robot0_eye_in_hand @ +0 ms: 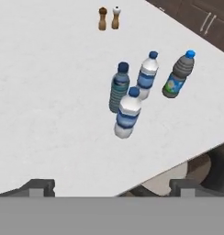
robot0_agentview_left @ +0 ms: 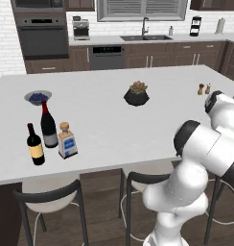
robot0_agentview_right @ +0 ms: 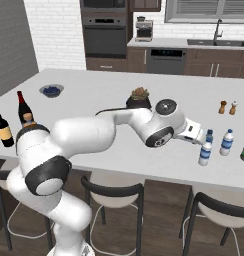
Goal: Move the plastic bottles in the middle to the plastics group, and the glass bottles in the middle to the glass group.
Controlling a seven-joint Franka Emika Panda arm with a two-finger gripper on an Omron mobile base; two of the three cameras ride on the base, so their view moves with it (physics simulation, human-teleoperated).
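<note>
Most of the sorting looks done to me: the squat corked bottle (robot0_agentview_left: 67, 141) stands just beside the two wine bottles (robot0_agentview_left: 48, 126) at the left end of the island (robot0_agentview_left: 114, 120), and four small plastic bottles (robot0_eye_in_hand: 128, 113) now cluster near the right edge. The nearest is clear with a blue band, one behind it teal (robot0_eye_in_hand: 119, 87), another clear, and a grey one with a mostly blue label a little apart. The gripper (robot0_eye_in_hand: 111, 188) hangs above them, jaws apart and empty.
</note>
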